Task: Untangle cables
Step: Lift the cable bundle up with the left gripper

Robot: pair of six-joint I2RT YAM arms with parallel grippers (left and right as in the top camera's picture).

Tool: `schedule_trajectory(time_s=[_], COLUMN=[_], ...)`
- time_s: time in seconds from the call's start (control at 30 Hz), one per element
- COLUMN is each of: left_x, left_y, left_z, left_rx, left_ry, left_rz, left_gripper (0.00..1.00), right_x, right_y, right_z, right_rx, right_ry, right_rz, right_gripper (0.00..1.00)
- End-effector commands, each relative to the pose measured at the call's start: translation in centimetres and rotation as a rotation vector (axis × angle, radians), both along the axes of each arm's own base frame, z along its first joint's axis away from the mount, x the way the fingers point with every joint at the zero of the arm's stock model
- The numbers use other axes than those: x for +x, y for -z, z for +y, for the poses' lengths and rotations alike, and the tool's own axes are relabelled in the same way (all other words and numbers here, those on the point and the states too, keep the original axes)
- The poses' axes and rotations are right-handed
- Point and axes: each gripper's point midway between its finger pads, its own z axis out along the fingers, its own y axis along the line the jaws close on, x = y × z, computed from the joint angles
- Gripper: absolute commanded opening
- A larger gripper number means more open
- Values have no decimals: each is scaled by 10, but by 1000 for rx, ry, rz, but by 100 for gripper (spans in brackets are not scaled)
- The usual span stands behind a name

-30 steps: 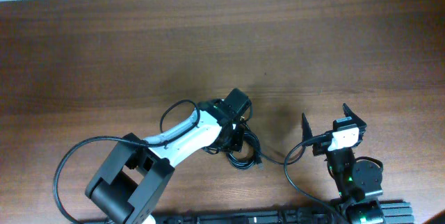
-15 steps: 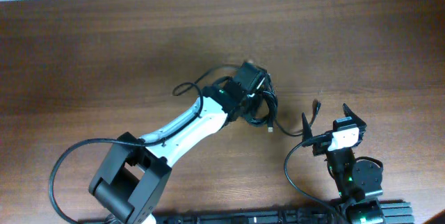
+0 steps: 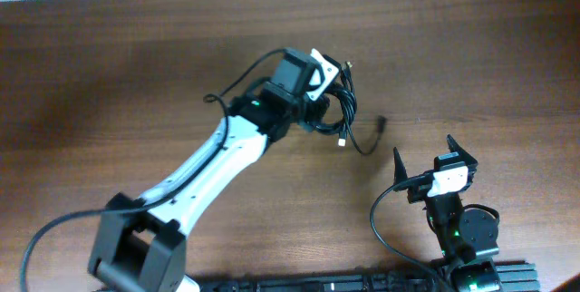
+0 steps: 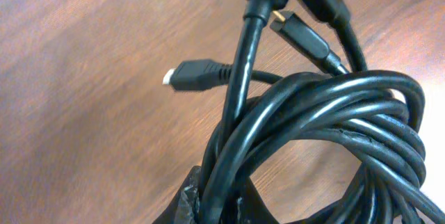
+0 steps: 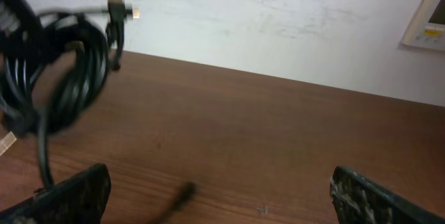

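The fingers point(image 4: 186, 206) of the left gripper point(image 3: 322, 88) are clamped shut on the coiled bundle of black cables point(image 3: 337, 111), raised above the far middle of the wooden table point(image 3: 109, 65). One loose plug end point(image 3: 381, 124) trails to the right. The right gripper point(image 3: 428, 158) stands at the near right, jaws spread wide, gripping nothing, well apart from the bundle.

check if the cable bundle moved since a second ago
Yes. The cables went up the frame, away from the unmoved right gripper.
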Motion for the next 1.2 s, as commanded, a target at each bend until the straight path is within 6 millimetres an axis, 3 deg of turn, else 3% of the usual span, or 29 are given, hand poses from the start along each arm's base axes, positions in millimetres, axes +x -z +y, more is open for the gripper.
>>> schedule_trajectory(time_s=[0.0, 0.1, 0.23, 0.37, 0.47, 0.57, 0.67, 0.77, 1.0, 1.17], left_x=[-6, -2, -5, -22, -36, -47, -56, -69, -75, -73], left_y=[-45, -50, -59, -73, -91, -105, -106, -119, -139, -142], left_z=[-13, -10, -19, -36, -49, -57, -57, -51, -25, -26], left_rx=[-165, -206, -250, -358, -455, -507, -535, -629, -762, -775], left_ry=[179, 190, 252, 369, 481, 596, 630, 717, 804, 778], left_rz=[-31, -28, -50, -26, -31, -79, -42, -1, 41, 67], left_gripper=[0, 0, 0, 0, 0, 0, 0, 0, 0, 0], right_x=[0, -2, -9, -30, -41, -47, -58, -62, -76, -73], right_y=[-6, -32, -60, -107, -135, -149, -173, -191, -205, -206], right_z=[-1, 11, 11, 12, 10, 14, 36, 55, 86, 88], right_rx=[-2, 11, 28, 36, 22, 13, 36, 63, 107, 119], right_ry=[4, -66, -71, -90, -88, -114, -242, -360, -573, -577], right_rz=[-32, -135, -154, -127, -43, 151, 276, 311, 289, 294], right_gripper=[99, 99, 99, 99, 99, 99, 99, 99, 98, 96])
